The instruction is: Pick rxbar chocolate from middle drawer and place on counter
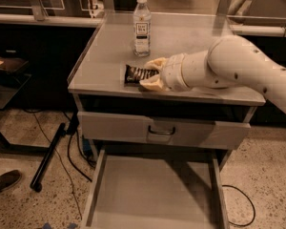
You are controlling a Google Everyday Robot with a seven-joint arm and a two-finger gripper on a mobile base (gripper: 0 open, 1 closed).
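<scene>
rxbar chocolate [136, 74]: a dark bar at the front of the counter, left of centre and nearer the camera than the bottle; it is out of the drawer.
Counter [190, 37]: grey top with the bar close to its front edge.
Middle drawer [148, 190]: pulled out at the bottom of the view, floor bare.
Arm [238, 68]: reaches in from the right, low across the counter's front part.
Handled drawer [119, 128]: closed, between the counter and the open drawer.
Bottle [142, 25]: upright, behind the bar and apart from it.
Gripper [146, 74]: at the bar's right end, over the counter's front edge zone.
Fingers [155, 63]: one behind the bar and one in front, pinching its right end.
Key relation: the bar's long axis runs left to right along the front edge, and it sticks out leftward from the fingers. Letting go likely means parting the fingers across its short side, then drawing back rightward or upward.
Hidden: the bar's right end is under the fingers. Whether its underside touches the counter I cannot tell. The arm covers the counter's right part, and the open drawer's front is cut off.
</scene>
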